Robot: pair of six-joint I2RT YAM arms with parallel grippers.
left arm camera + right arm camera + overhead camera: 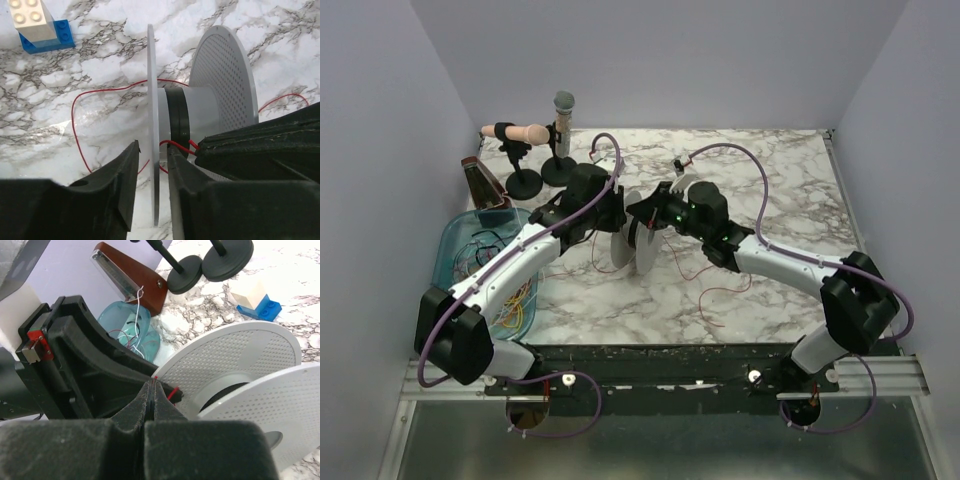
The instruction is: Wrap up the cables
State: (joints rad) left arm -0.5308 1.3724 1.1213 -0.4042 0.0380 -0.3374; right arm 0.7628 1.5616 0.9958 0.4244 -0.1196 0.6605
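A pale grey spool (638,246) stands on edge at the table's middle. Its hub (200,115) carries a black winding. A thin red cable (75,115) loops on the marble left of the spool and trails toward the front right (720,295). My left gripper (152,147) straddles the spool's thin flange (151,75), with a small gap showing on each side; it sits left of the spool (612,215). My right gripper (151,385) is shut on the red cable, whose end pokes out at the tips, next to the spool (235,355) and beside the left gripper (647,215).
A clear blue tray (455,245) at the left holds several loose yellow, orange and dark cables (515,300). A brown wedge-shaped case (135,277) and two black round-based stands (558,170) are behind it. A blue and white brick (37,25) lies beyond the spool.
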